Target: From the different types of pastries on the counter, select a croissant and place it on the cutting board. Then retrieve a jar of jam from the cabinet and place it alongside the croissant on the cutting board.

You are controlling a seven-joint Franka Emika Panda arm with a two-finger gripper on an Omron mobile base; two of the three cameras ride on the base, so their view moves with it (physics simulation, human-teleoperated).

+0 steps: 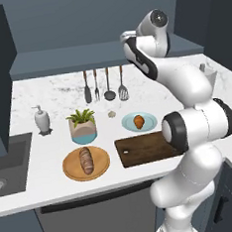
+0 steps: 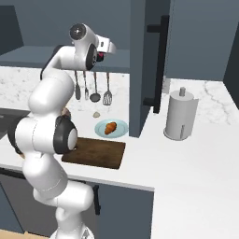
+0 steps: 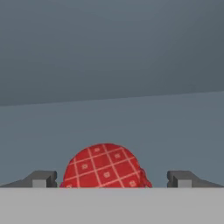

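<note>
Left base view: plain white table before a white marble-patterned wall with grey veining. On it, small orange-brown tapered croissant (image 1: 139, 120) lying on a pale blue round plate (image 1: 149, 118); just in front, bare dark brown rectangular cutting board (image 1: 141, 150), partly hidden by the arm. To the left, longer dark-brown ridged loaf (image 1: 86, 160) on a round light-tan wooden plate (image 1: 73, 170). Behind that, spiky green plant in a blue-and-tan pot (image 1: 82, 126), and a white soap dispenser (image 1: 41, 119). Four utensils (image 1: 104, 85) hanging along the back, under the flat grey-blue cabinet shelf (image 1: 58, 59).

Right base view: same croissant (image 2: 110, 128) on its plate, touching nothing else; wood-grained board (image 2: 100, 154) close beside it. White cylindrical paper-towel roll (image 2: 180, 116) upright to the right. Arm raised to shelf height.

Hand view: end effector (image 3: 112, 179) spread wide, dark finger tips (image 3: 41, 178) well apart either side of a rounded red cover with a pale checked pattern, seemingly the jar of jam (image 3: 104, 166), on the smooth grey shelf; no contact visible.
</note>
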